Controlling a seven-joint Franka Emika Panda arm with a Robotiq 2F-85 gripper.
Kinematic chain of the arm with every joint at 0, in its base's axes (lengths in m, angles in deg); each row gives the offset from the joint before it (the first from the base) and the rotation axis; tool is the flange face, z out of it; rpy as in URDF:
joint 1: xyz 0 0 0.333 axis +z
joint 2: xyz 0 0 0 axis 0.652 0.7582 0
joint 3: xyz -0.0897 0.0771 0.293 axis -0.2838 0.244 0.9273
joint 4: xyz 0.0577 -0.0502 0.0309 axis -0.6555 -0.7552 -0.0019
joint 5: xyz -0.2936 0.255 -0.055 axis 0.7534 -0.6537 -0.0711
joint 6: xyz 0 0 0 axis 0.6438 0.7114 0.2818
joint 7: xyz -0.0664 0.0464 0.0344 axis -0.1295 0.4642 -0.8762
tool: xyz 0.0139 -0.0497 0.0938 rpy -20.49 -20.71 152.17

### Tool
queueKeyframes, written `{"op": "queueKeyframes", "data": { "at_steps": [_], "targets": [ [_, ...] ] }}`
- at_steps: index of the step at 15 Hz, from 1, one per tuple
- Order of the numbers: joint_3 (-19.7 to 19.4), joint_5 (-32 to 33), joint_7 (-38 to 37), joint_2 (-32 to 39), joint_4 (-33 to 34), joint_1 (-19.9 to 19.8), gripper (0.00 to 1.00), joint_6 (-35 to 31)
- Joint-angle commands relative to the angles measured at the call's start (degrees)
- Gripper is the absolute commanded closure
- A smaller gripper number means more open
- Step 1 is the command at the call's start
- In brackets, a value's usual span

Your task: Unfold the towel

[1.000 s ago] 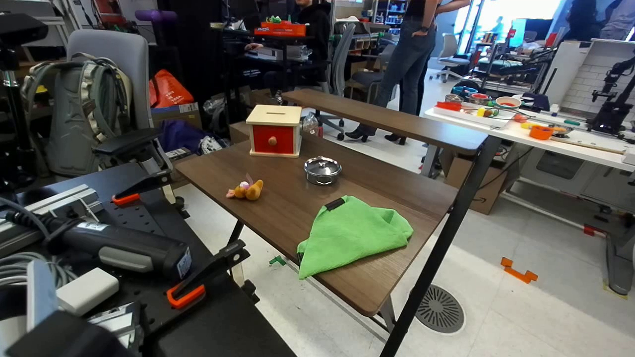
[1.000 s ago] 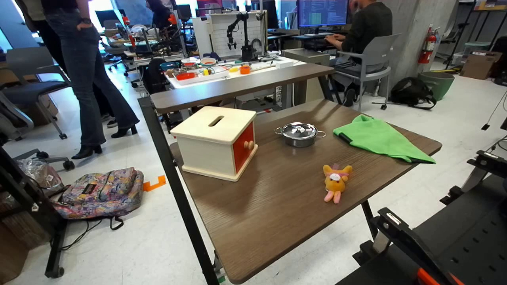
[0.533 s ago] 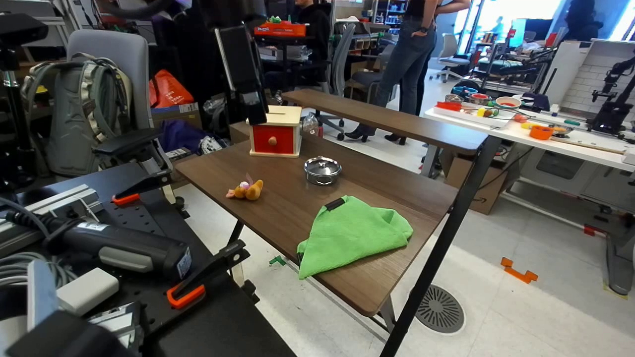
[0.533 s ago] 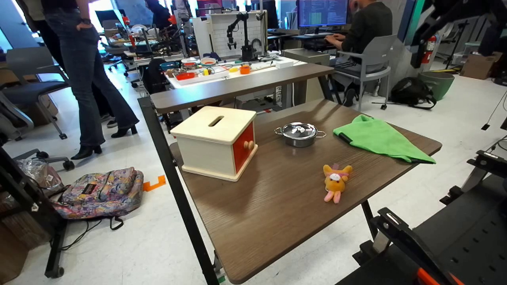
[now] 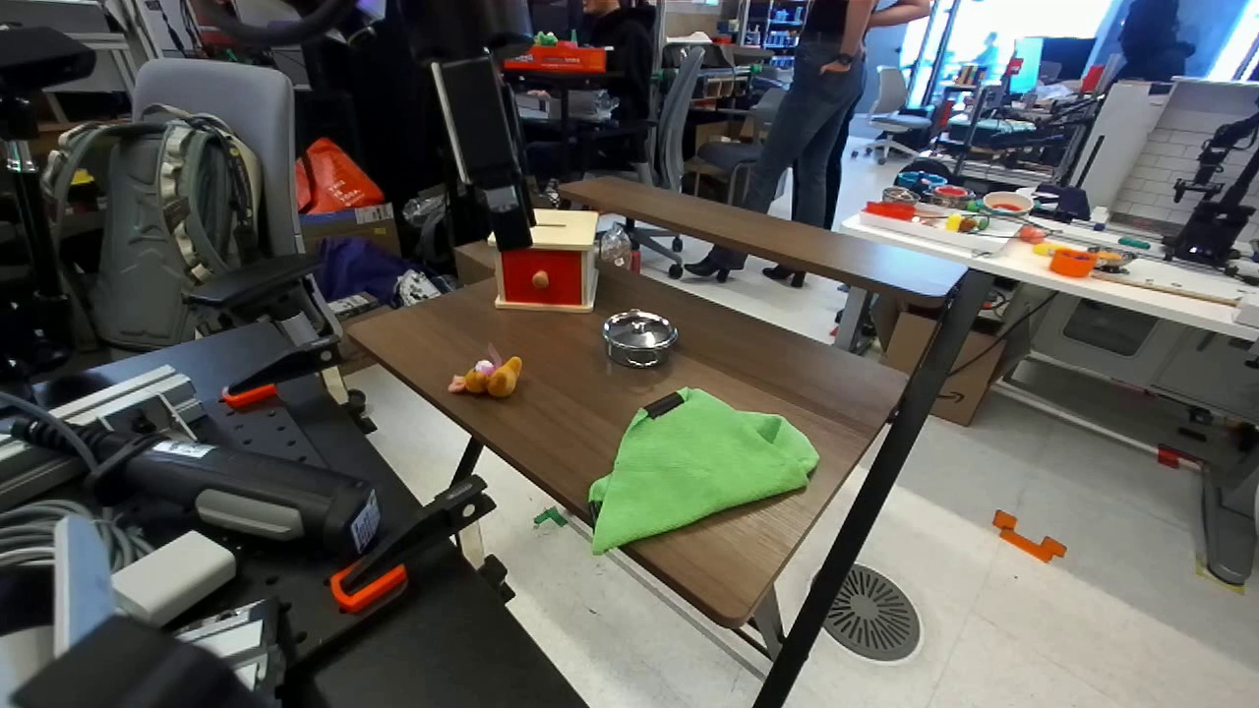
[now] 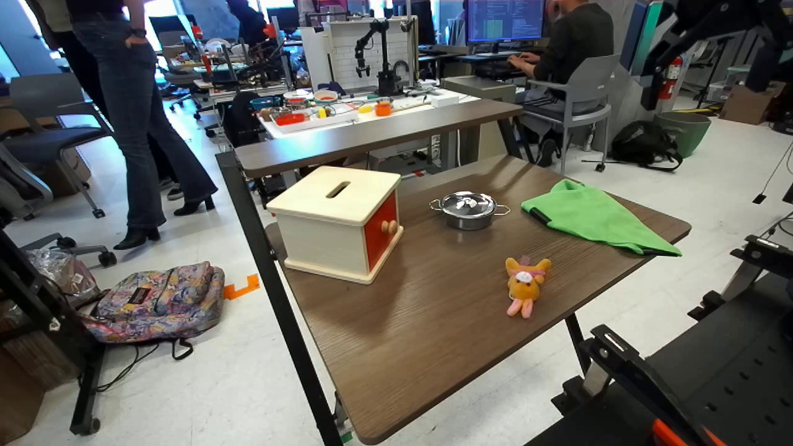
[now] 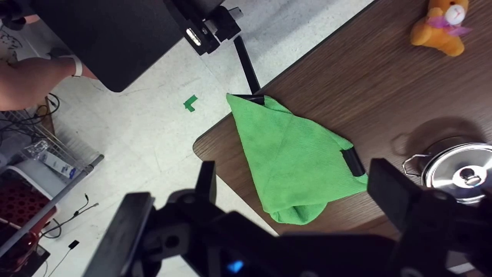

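The lime-green towel (image 5: pixel 703 467) lies folded on the brown table (image 5: pixel 551 442) near one end. It also shows in an exterior view (image 6: pixel 595 217) and in the wrist view (image 7: pixel 296 161). One pointed corner reaches over the table's long edge. Black strips show on two of its edges, and a loose curled fold sticks out at one side. My gripper (image 7: pixel 294 165) is open and empty, with the towel seen below between its fingers. In the exterior views the gripper (image 6: pixel 703 87) hangs high above the table, apart from the towel; it is partly cut off in an exterior view (image 5: pixel 513 231).
A lidded metal pot (image 5: pixel 639 339) stands near the towel. A small orange plush toy (image 6: pixel 525 288) lies by the long edge. A wooden box with a red front (image 6: pixel 334 217) stands farther along. A raised shelf (image 5: pixel 767 231) and black post (image 5: pixel 866 472) border the table.
The arm and gripper, out of both exterior views a second ago, have come into view above the table. In the last half second they moved only slightly. The towel has not moved.
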Motion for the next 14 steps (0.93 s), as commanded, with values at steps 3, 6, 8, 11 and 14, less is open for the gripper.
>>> {"op": "queueKeyframes", "data": {
  "at_steps": [3,6,8,11,14],
  "targets": [
    [-3.50,5.01,-3.66,4.91,2.51,1.78,0.00,-3.29],
    [-5.46,7.99,-6.54,10.16,5.60,2.57,0.00,-6.35],
    [-7.12,8.53,-8.12,14.30,7.94,3.95,0.00,-9.02],
    [-10.21,8.09,-10.09,20.81,11.62,7.23,0.00,-14.03],
    [-13.75,5.46,-9.79,27.41,15.27,10.82,0.00,-18.97]
  ]
}}
